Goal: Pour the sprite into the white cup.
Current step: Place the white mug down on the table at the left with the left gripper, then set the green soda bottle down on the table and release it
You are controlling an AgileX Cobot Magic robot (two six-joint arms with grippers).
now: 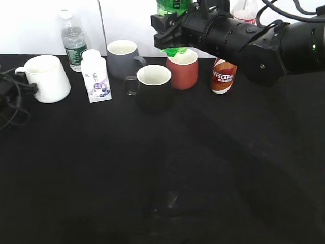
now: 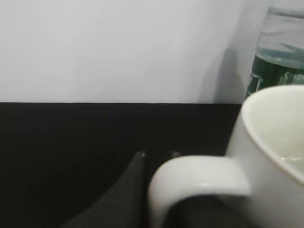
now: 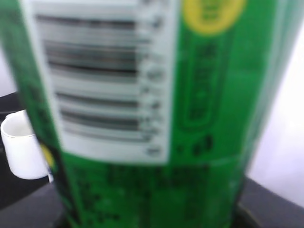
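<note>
I've got the sprite (image 1: 175, 7) clenched in my right gripper (image 1: 170, 35), lifted above the red mug (image 1: 183, 68), nothing poured, white cup (image 1: 48, 79) far left by my left gripper, whose finger state I can't tell.

The surface (image 1: 152, 168) looked like matt black cloth, faintly creased and dull under the light. The white cup (image 1: 47, 78) read as glazed ceramic, smooth and softly glossy, its handle catching a small highlight in the left wrist view. The sprite (image 3: 142, 114) was translucent green plastic with a slick printed label, a white barcode panel set on it. The right claw (image 1: 170, 35) and its arm were hard black plastic or painted metal, semi-matt. The black mug (image 1: 151, 85) had a dull outside and a shiny pale inside. The water bottle (image 1: 74, 40) was clear, glossy plastic.
</note>
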